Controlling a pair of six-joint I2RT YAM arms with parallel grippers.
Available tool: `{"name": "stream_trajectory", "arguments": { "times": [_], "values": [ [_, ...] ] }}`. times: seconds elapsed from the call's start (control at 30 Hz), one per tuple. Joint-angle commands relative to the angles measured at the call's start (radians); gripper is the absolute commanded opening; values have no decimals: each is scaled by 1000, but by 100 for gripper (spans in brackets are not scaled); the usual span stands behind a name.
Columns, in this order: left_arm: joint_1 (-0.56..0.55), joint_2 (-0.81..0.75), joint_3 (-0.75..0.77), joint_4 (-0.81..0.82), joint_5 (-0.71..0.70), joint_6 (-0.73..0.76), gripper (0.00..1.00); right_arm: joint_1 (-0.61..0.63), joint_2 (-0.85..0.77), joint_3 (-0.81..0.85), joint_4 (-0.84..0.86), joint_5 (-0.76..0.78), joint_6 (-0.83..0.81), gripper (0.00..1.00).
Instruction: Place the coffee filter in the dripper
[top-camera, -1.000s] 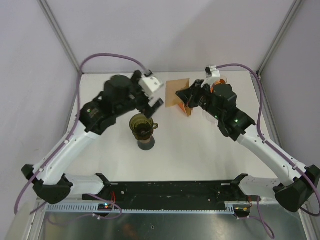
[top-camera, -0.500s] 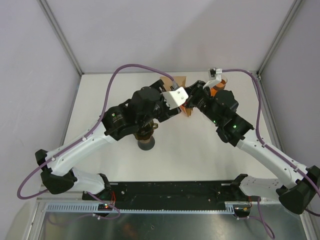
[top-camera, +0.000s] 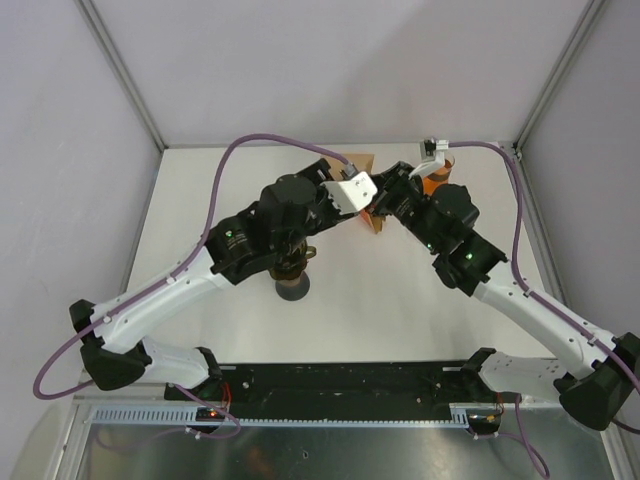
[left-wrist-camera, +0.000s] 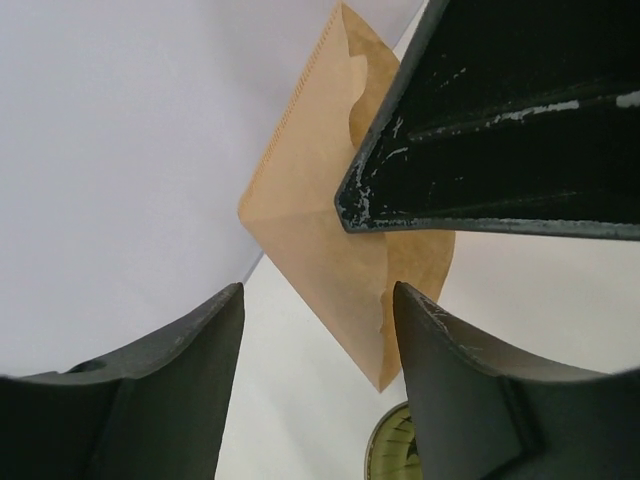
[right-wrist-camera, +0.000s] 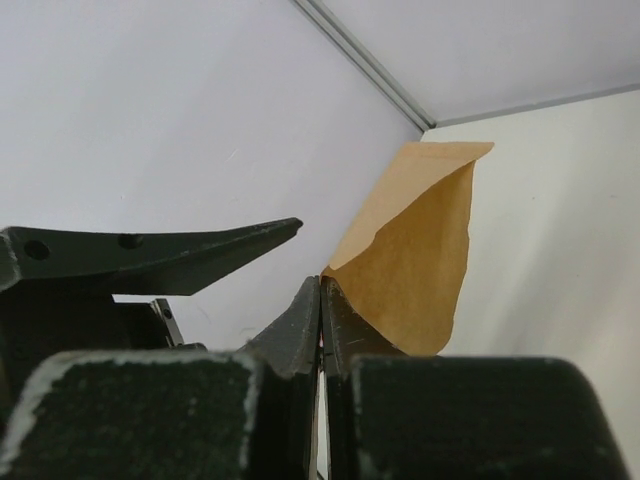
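My right gripper (right-wrist-camera: 321, 285) is pressed together on the brown paper coffee filter (right-wrist-camera: 415, 250), holding it clear of the table (top-camera: 400, 300). My left gripper (left-wrist-camera: 315, 300) is spread, jaws flanking the filter. The dripper (top-camera: 293, 272) stands on the table below my left gripper.

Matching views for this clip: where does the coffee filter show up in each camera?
Top external: coffee filter at far centre, only its tip and a lower corner showing.
Left wrist: coffee filter at centre, beyond the open left gripper.
Right wrist: coffee filter centre right, rising from the shut fingertips.
Shared landmark: the right gripper pinching it.
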Motion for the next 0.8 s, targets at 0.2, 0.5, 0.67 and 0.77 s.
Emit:
{"name": "stream_trajectory", "arguments": {
  "times": [0.2,0.5,0.67,0.77],
  "values": [
    [-11,-28,-123,234,-96,173,47,4,-29,-50,127,9,61,0],
    [-3,-58,-168,251,-107,137,1,-8,-37,-55,82,13,-23,14],
    [68,-77,-167,238,-77,6,0,32,-95,-55,-47,131,-124,33],
    [93,-82,-167,232,-67,-52,0,76,-114,-54,-87,216,-167,38]
  ]
}}
